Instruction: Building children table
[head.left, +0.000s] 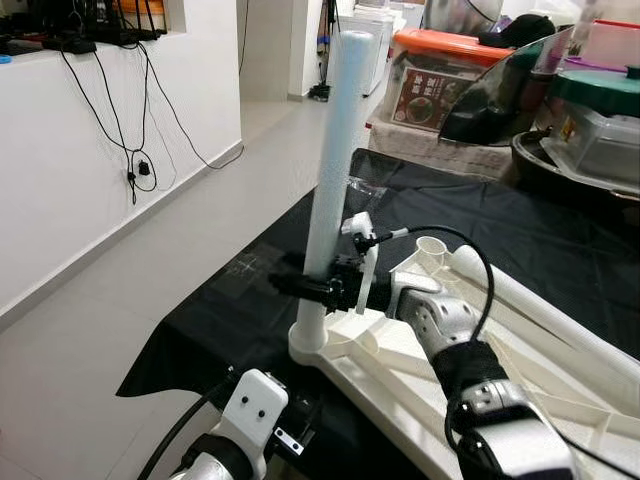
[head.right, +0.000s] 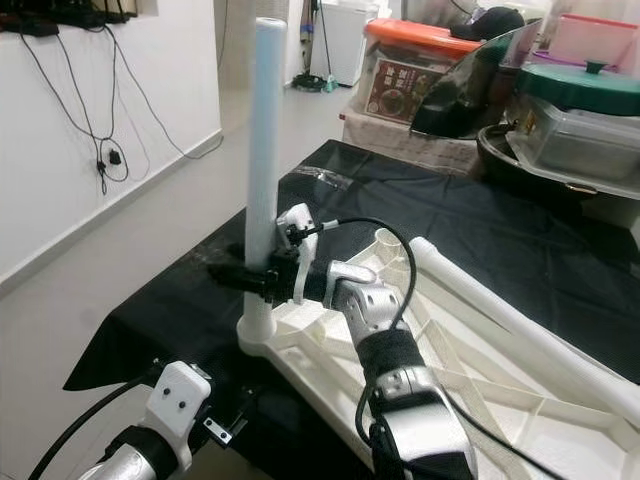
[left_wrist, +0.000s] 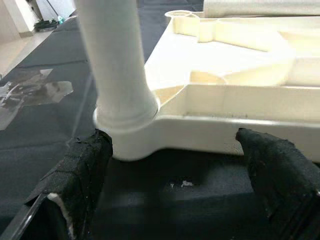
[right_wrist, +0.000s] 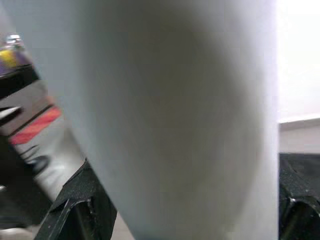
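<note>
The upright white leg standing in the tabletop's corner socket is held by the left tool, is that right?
Not quite. The upright white leg does stand in the corner socket of the tabletop, but the right tool is clamped around it, as the left eye view shows. The left tool is open below that corner.

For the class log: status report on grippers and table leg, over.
Right gripper clamped on upright table leg, seated in tabletop corner socket. Left gripper open, low beside socket. No obstruction.
</note>
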